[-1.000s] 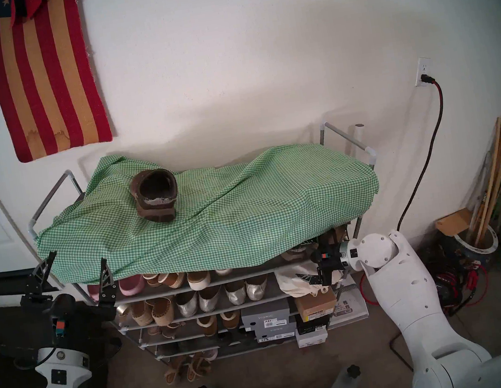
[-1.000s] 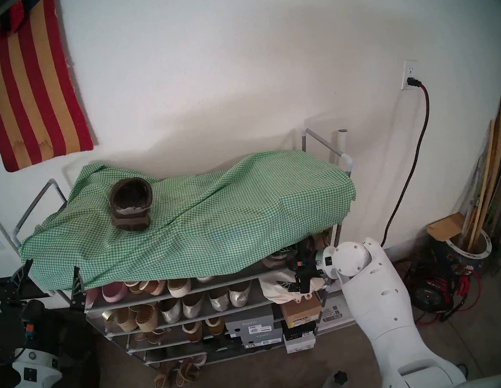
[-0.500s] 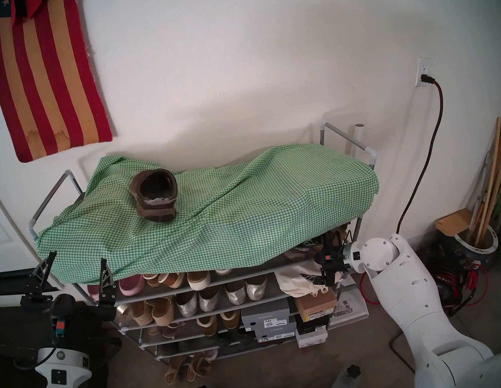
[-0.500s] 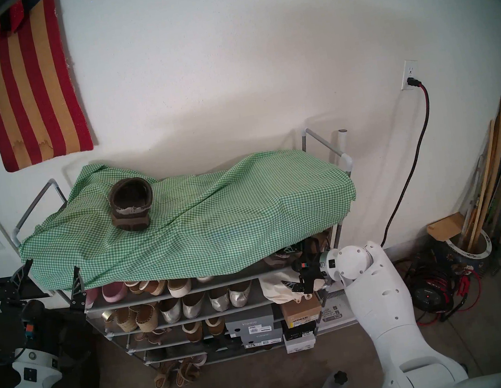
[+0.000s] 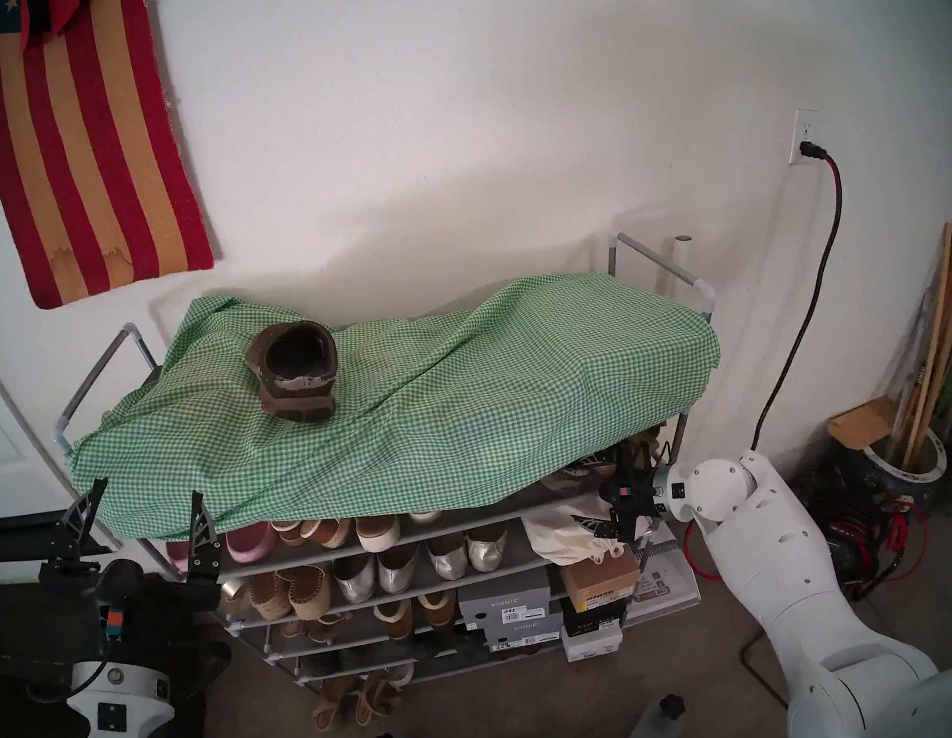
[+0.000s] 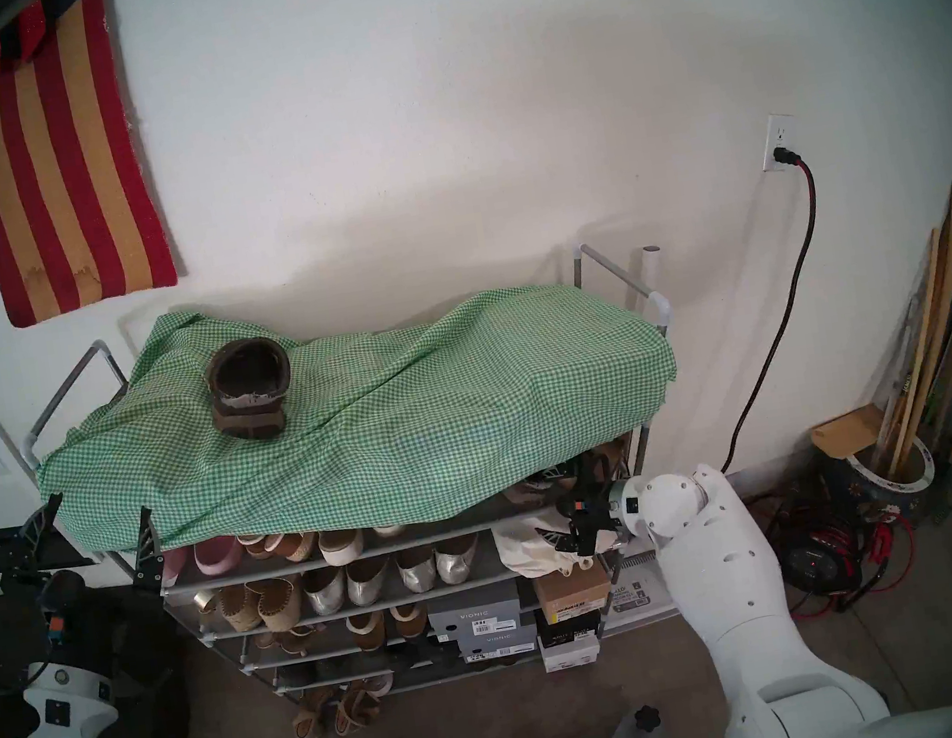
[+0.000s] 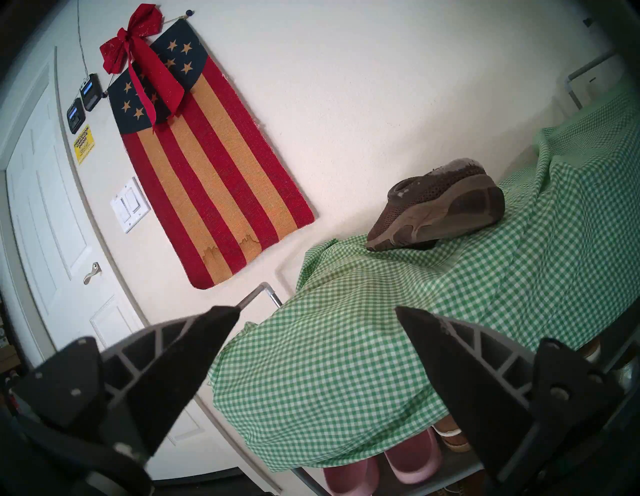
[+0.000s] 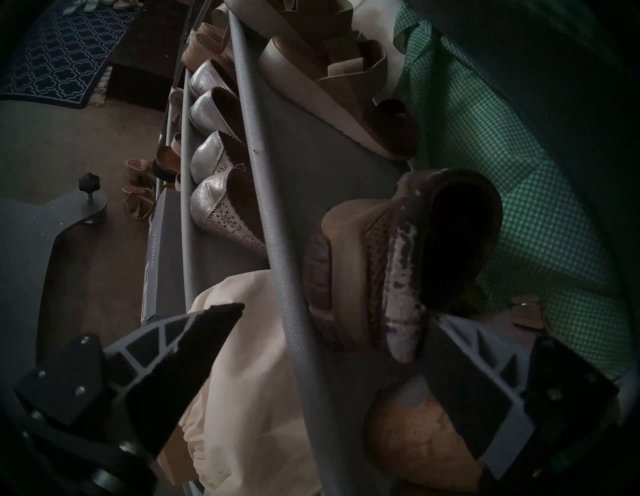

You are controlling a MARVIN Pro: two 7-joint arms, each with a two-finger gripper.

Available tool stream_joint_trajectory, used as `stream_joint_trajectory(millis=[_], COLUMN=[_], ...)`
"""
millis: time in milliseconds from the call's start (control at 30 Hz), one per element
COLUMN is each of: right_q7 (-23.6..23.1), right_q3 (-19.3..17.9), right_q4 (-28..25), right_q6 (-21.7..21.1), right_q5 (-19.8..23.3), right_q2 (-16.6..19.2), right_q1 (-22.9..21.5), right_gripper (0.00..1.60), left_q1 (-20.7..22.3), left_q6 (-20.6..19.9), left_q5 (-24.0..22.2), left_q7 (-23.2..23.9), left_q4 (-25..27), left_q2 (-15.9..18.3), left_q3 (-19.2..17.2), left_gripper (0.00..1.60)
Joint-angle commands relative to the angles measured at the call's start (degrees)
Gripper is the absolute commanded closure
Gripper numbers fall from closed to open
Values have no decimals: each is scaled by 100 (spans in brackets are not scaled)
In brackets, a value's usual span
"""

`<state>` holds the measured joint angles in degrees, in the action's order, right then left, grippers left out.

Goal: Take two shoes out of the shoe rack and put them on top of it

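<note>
One brown clog (image 5: 294, 372) is already sitting on top of the shoe rack (image 5: 93, 379), resting on the green gingham cloth (image 5: 467, 409) that is draping over the rack's top, heel opening facing the camera in the head views. In the left wrist view this clog (image 7: 440, 211) is lying ahead of and above the left tool (image 7: 317, 317), well apart from it, with its thick sole turned toward the camera.

The left tool (image 5: 141, 492) is hanging at the rack's left front corner, its two fingers standing wide with nothing between them; one fingertip (image 5: 197, 511) is sitting just in front of the cloth's hanging edge, though whether it is touching the cloth I cannot tell.

The right tool (image 8: 332, 313) is reaching under the cloth at the right end of the rack's upper shelf, jaws spread wide. The second brown clog (image 8: 408, 256) is lying on that shelf directly ahead of the tool, heel toward it, with the worn pale trim of its collar facing the camera. The tool's right finger (image 8: 485, 381) is lying right beside the clog's heel and may be touching it; the left finger (image 8: 194, 343) is sitting on the other side of the shelf's grey front rail (image 8: 277, 214), over a cream cloth bag (image 8: 249, 381). The clog is not being gripped. Beyond the left finger, silver flats (image 8: 221, 207) are lining the shelf below. In the head view the right tool (image 5: 602, 491) is mostly showing below the cloth's edge.
</note>
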<state>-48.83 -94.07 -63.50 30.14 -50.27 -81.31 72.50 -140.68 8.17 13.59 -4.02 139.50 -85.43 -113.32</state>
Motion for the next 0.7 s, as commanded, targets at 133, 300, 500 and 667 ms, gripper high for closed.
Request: stream_joint_trajectory(millis=[133,300,500,667], right_q7=[183,247,262,320], right_q3=[86,137,197,227], right_q4=[-131,-14,145,295], right_q6=[154,160,156,146], right_q5=[-52,-102,-181,-245], right_q2=[-123,-225,-336,-357], right_q1=[-184,-292,-381,-437], right_gripper=[0,0,0,0], left_q1=[3,4,5,5], left_q6=[-7,-7,-6,-7], left_q5=[15,16,17,17], left_q7=[4,6,8,9], left_q4=[50,50,50,50], left_q2=[7,6,3,2], left_q3=[-12,-12,-13,-13], left_gripper=[0,0,0,0])
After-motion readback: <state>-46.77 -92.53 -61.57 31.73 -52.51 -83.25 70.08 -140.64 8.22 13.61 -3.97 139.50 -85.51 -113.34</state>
